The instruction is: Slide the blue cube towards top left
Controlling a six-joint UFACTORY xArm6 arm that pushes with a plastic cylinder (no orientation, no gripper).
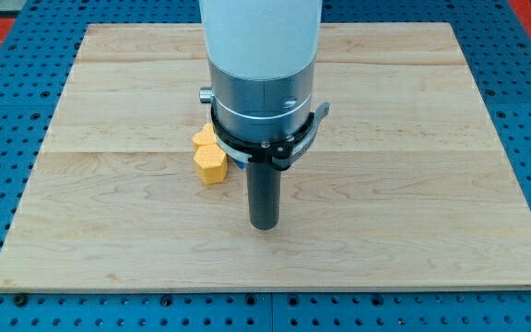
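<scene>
Only a sliver of the blue cube shows in the camera view; the arm's wide body hides the board's middle and top centre. My tip [264, 225] stands on the wooden board [413, 184] a little below its centre. A yellow block [209, 162] of faceted shape lies just to the upper left of the tip, a short gap away. A second yellow piece [203, 137] sits right behind it, partly hidden by the arm's metal collar.
The board rests on a blue perforated table [17, 92] that shows around all edges. The arm's white and silver body [262, 65] covers the board from its top edge down to the middle.
</scene>
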